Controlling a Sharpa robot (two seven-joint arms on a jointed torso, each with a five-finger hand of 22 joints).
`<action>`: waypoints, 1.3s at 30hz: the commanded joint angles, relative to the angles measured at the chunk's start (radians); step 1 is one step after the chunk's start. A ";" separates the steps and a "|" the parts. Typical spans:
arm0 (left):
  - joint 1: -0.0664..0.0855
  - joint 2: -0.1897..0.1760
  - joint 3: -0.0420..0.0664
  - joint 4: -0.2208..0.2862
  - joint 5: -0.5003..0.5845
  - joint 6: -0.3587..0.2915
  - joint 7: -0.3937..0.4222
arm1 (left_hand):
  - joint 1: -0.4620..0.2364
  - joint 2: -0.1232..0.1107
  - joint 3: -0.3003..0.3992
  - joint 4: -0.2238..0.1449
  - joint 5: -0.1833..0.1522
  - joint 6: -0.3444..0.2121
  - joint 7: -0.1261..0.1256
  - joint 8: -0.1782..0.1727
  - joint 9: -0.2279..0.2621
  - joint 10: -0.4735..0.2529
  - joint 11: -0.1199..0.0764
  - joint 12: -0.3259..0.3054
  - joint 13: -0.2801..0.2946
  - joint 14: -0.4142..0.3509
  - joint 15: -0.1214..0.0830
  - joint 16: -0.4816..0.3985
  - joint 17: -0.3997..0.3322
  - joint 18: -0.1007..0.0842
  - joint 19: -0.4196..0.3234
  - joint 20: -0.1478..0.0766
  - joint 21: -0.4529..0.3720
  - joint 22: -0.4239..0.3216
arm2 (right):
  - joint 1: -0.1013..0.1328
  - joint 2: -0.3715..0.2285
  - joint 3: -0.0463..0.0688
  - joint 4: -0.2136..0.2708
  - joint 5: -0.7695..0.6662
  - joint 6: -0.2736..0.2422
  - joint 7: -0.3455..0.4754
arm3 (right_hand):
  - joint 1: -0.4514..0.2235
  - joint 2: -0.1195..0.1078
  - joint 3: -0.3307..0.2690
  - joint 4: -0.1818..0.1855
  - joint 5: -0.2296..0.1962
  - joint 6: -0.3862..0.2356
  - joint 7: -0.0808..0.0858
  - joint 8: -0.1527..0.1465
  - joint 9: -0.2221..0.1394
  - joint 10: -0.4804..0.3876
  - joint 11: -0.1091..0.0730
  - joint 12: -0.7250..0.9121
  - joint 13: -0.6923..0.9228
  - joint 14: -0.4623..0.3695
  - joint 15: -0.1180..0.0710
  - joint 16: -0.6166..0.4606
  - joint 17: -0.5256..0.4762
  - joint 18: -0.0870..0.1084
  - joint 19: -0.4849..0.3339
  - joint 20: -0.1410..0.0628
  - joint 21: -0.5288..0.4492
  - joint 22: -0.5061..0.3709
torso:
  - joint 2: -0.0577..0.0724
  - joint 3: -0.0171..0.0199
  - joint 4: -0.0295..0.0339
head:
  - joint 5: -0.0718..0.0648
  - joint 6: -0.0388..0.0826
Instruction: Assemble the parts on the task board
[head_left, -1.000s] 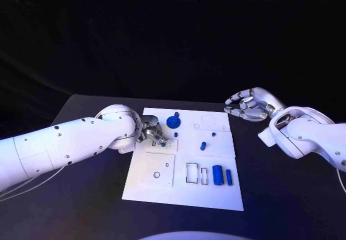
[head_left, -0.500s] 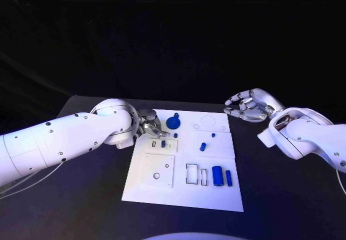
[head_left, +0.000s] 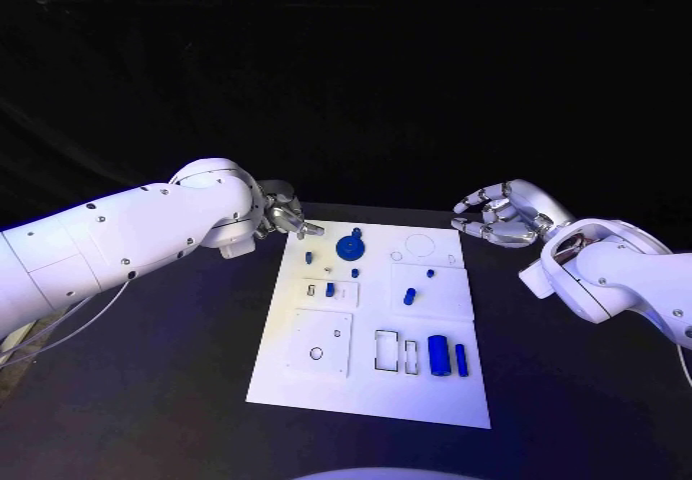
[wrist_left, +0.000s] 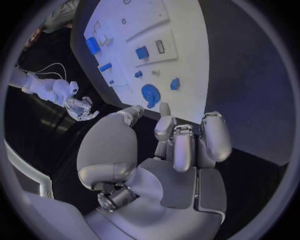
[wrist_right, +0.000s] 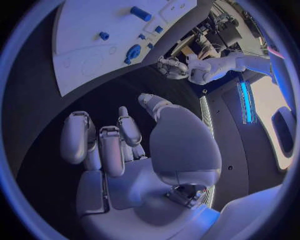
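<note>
The white task board (head_left: 325, 385) lies in the middle of the black table. On it are a round blue knob (head_left: 351, 245), several small blue parts such as one in a slot (head_left: 330, 289) and a loose one (head_left: 410, 295), and two blue cylinders (head_left: 437, 355) near the front. My left hand (head_left: 281, 215) hovers just off the board's far left corner, fingers loosely bent and holding nothing; its wrist view shows the hand (wrist_left: 178, 145) with the knob (wrist_left: 150, 94) beyond it. My right hand (head_left: 498, 212) hangs beyond the far right corner, also holding nothing (wrist_right: 119, 140).
Bare black tabletop (head_left: 173, 380) surrounds the board on all sides. My left forearm (head_left: 130, 245) reaches over the table's left part, and my right forearm (head_left: 613, 275) over its right part. Several hollow recesses (head_left: 385, 347) lie on the board's near half.
My left hand has moved away from above the small slotted plate and drawn back to the far left corner. A small blue part now stands uncovered in that slot. The right hand has barely moved.
</note>
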 joint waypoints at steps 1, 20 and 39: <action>0.004 0.017 0.000 -0.031 0.006 0.038 0.003 | 0.011 0.003 -0.008 0.000 -0.001 -0.009 0.000 -0.004 -0.001 -0.009 0.000 -0.004 -0.001 0.089 0.009 -0.006 0.206 0.000 -0.002 0.004 -0.005 0.001 | -0.001 0.001 0.000 0.000 -0.002 0.001 0.007 | -0.011 -0.002 -0.002 0.006 -0.006 -0.008 0.000 0.005 -0.001 -0.009 0.001 -0.003 -0.001 0.058 -0.005 -0.004 0.060 0.006 -0.006 0.001 -0.006 -0.001 | 0.002 -0.0010 0.0015 | 0.000 0.000; 0.003 0.116 -0.036 -0.191 -0.021 0.103 0.008 | 0.017 0.003 -0.013 -0.001 -0.001 -0.010 0.002 -0.008 -0.004 -0.016 0.002 -0.010 -0.011 0.089 0.011 -0.006 0.207 0.000 -0.003 0.006 -0.006 -0.001 | -0.003 0.006 0.000 -0.003 -0.006 0.000 0.009 | -0.012 -0.002 -0.003 0.009 -0.006 -0.008 0.000 0.006 -0.001 -0.008 0.000 -0.002 0.000 0.058 -0.005 -0.003 0.061 0.006 -0.005 0.001 -0.005 0.000 | 0.003 -0.0009 -0.0021 | 0.004 -0.007; -0.005 0.139 -0.052 -0.230 0.030 0.132 0.015 | 0.041 0.011 -0.020 -0.003 -0.001 -0.008 0.005 -0.016 -0.010 -0.022 0.006 -0.013 -0.016 0.090 0.015 -0.005 0.210 0.001 -0.006 0.010 -0.009 -0.006 | -0.005 0.012 0.000 -0.005 -0.001 -0.003 0.013 | -0.016 -0.003 -0.005 0.014 0.002 -0.009 -0.001 0.007 -0.002 -0.009 0.000 -0.003 -0.001 0.058 -0.006 -0.004 0.060 0.006 -0.006 0.001 -0.007 -0.001 | -0.001 -0.0004 0.0006 | 0.006 -0.017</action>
